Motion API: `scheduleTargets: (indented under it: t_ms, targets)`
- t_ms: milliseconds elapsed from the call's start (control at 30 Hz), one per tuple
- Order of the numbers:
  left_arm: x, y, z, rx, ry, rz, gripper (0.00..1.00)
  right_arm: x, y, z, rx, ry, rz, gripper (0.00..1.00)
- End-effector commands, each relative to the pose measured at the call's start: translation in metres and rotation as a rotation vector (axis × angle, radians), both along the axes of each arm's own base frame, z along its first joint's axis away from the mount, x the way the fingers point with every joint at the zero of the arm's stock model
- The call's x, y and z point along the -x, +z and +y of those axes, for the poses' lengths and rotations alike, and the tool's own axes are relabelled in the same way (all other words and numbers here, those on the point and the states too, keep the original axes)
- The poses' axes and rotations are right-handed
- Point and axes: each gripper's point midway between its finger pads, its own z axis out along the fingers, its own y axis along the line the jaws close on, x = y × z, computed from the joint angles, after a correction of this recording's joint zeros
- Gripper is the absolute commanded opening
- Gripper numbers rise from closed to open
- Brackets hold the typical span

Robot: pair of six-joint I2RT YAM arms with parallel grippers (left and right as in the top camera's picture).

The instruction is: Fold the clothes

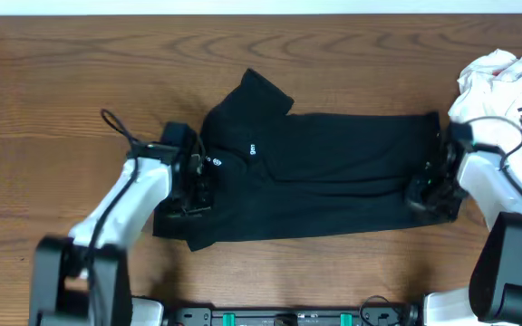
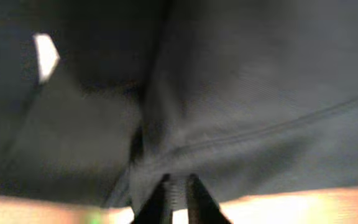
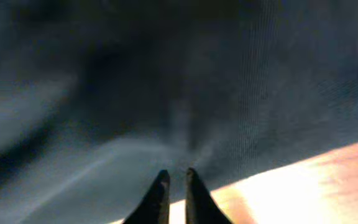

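1. As far as I can tell from the overhead view, the black fabric shirt (image 1: 333, 172) lies stretched sideways across the middle of the brown wooden tabletop (image 1: 62, 72). It's mostly flat, with the small white neck label (image 1: 252, 149) toward the left arm's end.
2. The left hand (image 1: 193, 186) is down on the near corner at that end. In its wrist view the fingers (image 2: 160, 202) sit pressed nearly together with dark cloth bunched right at the tips, but I'd say it's letting go of the shirt.
3. Same story with the right hand (image 1: 424, 192) at the opposite end. Its fingers (image 3: 157, 196) are close together with fabric puckering toward them, but it reads as letting go of the near edge of the hem end.
4. Progress-wise, I'd call this early. The shirt is spread out and being let go at both near corners, but one short black sleeve (image 1: 263, 91) sticks out loose at the far side. I can't tell if any proper fold is in yet.
5. What's left, by my guess: bring the near edge over, tuck the sleeve, then fold it end to end.
6. The crumpled white pile of clothes (image 1: 501, 77) at the far right corner looks untouched, so there's plenty more after this one.
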Motion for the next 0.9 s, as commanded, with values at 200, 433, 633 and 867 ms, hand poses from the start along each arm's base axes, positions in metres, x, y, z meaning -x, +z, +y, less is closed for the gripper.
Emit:
scheduleTargets:
  t_ms: [200, 433, 633, 867]
  targets:
    - [-0.080, 0.142, -0.022, 0.123, -0.045, -0.486, 0.57, -0.078, 0.094, 0.000, -0.056, 0.092, -0.260, 0.18]
    - [-0.146, 0.189, -0.042, 0.185, -0.106, -0.705, 0.63, -0.098, 0.116, -0.003, -0.037, 0.104, -0.340, 0.25]
    - [-0.215, 0.149, -0.054, 0.181, -0.113, -0.726, 0.63, -0.109, 0.119, -0.005, -0.020, 0.166, -0.390, 0.30]
    - [-0.268, 0.080, -0.032, -0.006, -0.068, -0.734, 0.63, -0.107, 0.118, -0.005, -0.019, 0.189, -0.386, 0.32]
